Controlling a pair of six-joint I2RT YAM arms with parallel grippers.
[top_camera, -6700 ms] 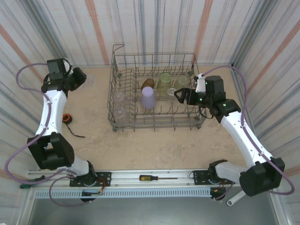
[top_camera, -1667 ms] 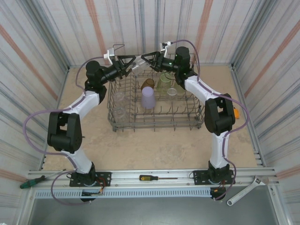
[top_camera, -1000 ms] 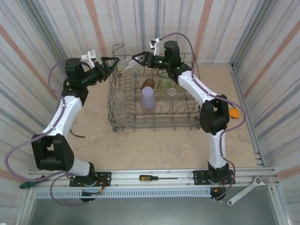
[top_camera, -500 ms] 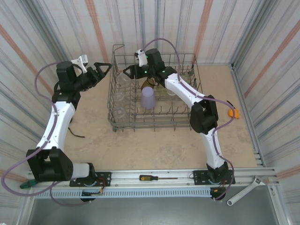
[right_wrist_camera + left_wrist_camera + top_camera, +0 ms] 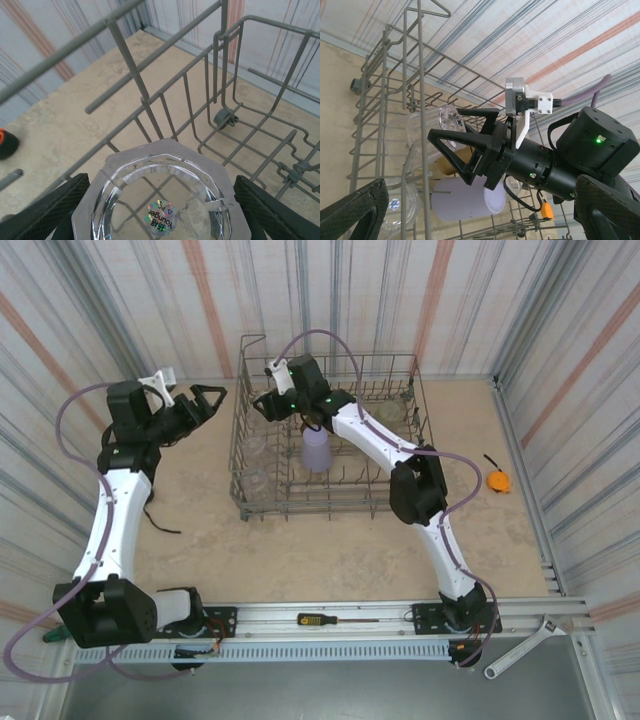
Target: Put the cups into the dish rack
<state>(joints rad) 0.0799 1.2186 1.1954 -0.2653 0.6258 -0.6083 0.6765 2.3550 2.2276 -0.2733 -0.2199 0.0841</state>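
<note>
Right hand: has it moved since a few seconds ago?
Yes. The right hand, gripping a clear cup, has swung from the dish rack's right side to its far left corner.

The clear cup (image 5: 162, 220) runs off the right wrist view's bottom edge. In the left wrist view, the right tool (image 5: 446, 122) hides most of the amber cup (image 5: 449, 167), and the bottom edge crops the left tool (image 5: 207, 400) fingers (image 5: 355, 210).

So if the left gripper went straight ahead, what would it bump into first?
Most likely the dish rack's wire side. The open left gripper faces it, and the clear cup is behind those wires.
</note>
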